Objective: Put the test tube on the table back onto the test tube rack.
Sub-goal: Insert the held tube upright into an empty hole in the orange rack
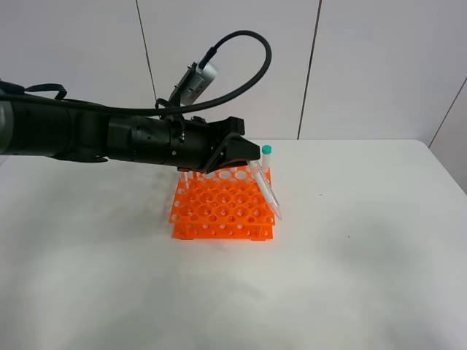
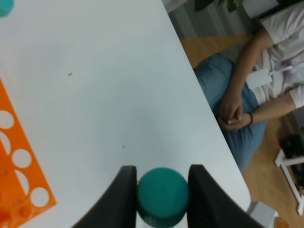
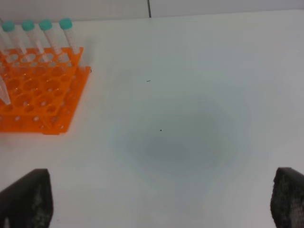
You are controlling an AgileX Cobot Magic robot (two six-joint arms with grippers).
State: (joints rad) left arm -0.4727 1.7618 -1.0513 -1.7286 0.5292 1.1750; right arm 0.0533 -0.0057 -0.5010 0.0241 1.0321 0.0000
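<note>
**Left gripper [image 2: 161, 192] clamped on the test tube [image 1: 267, 192]; tube hangs slanted over the test tube rack [image 1: 219, 208].**

The jaws pinch the teal cap from both sides. The tapered tip lies below and beyond the gripper, at the rack's outer edge; whether it has entered a hole I cannot tell. Judged step: insertion. To do it well, bring the tube upright first and centre the tip over one free hole. Then lower straight and slowly, releasing only once it is seated through both tiers. Risk: a slanted tip catches the grid or knocks the capped tubes [image 3: 45, 28] standing in the rack. Right gripper [image 3: 161, 194] is spread wide, holding nothing, above bare counter [image 3: 190, 118], with the rack well off to its side.
</note>
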